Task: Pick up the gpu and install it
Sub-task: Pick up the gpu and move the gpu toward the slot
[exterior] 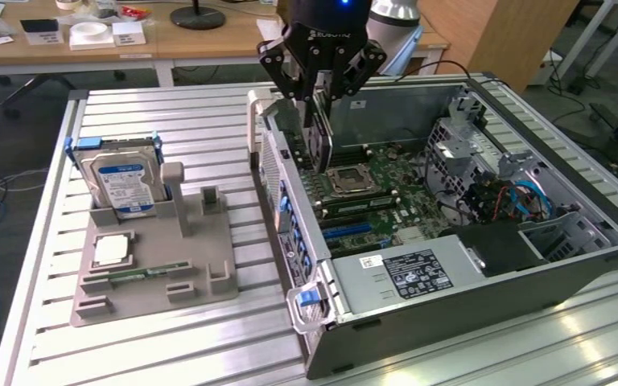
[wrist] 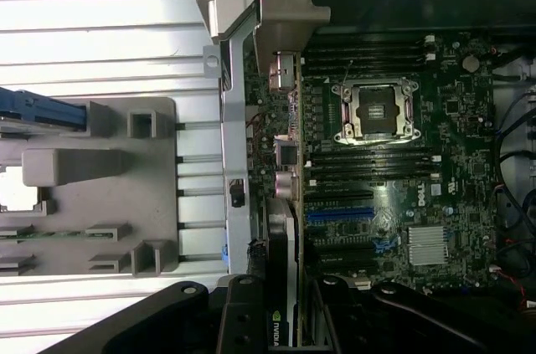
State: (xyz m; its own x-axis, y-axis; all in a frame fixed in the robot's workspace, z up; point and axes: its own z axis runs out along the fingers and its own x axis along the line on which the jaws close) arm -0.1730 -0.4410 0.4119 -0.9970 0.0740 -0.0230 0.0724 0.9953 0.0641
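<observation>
The gpu [exterior: 319,141] hangs on edge from my gripper [exterior: 320,98], which is shut on its top edge. It is held over the open computer case [exterior: 566,265], near the case's wall on the exterior view's left, well above the motherboard [exterior: 389,189]. In the wrist view the gpu [wrist: 283,228] appears edge-on below my gripper [wrist: 285,325], with its silver bracket [wrist: 285,78] toward the case's rear wall. It hangs well above the blue expansion slot [wrist: 339,214]. Its lower edge does not touch the board.
On the slatted table, a grey holder tray [exterior: 154,277] carries a hard drive [exterior: 125,183] with a blue-white label, a processor chip [exterior: 113,249] and a memory stick [exterior: 138,272]. Inside the case are the processor socket [exterior: 349,181], a power supply [exterior: 417,273] and cables [exterior: 513,201].
</observation>
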